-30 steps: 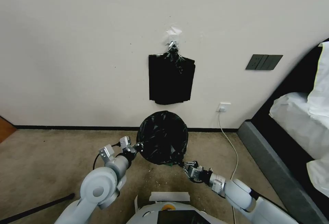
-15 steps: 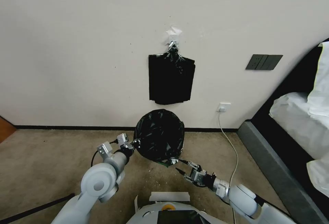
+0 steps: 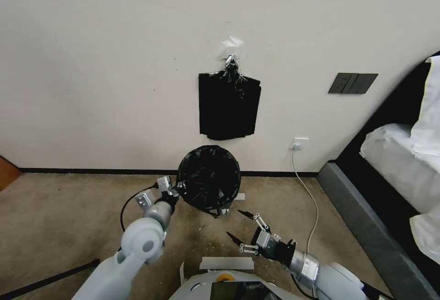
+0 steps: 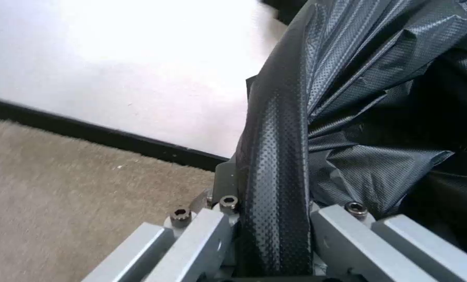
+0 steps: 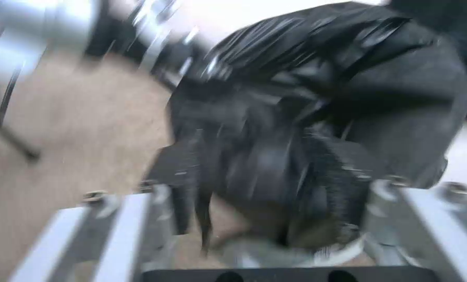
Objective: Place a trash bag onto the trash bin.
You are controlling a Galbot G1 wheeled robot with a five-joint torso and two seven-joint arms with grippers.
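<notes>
The glossy black trash bag (image 3: 208,178) is spread over the trash bin's round mouth by the wall; the trash bin is hidden under it. My left gripper (image 3: 176,189) is shut on the bag's left edge. In the left wrist view a rolled fold of the trash bag (image 4: 275,156) runs between the left gripper's (image 4: 278,235) fingers. My right gripper (image 3: 242,227) is open, low and to the right of the bag, apart from it. In the blurred right wrist view the trash bag (image 5: 348,90) lies beyond the open right gripper (image 5: 265,203).
A flat stack of black bags (image 3: 229,106) hangs on the wall above. A wall socket (image 3: 299,143) feeds a white cable (image 3: 312,199) down the right. The bed (image 3: 394,167) bounds the right side. A black rod (image 3: 46,279) lies at the lower left.
My right gripper let go of the bag's lower right edge, opened and drew back toward me. The bag shrank in and shifted left and toward the wall, with the left gripper still holding.
</notes>
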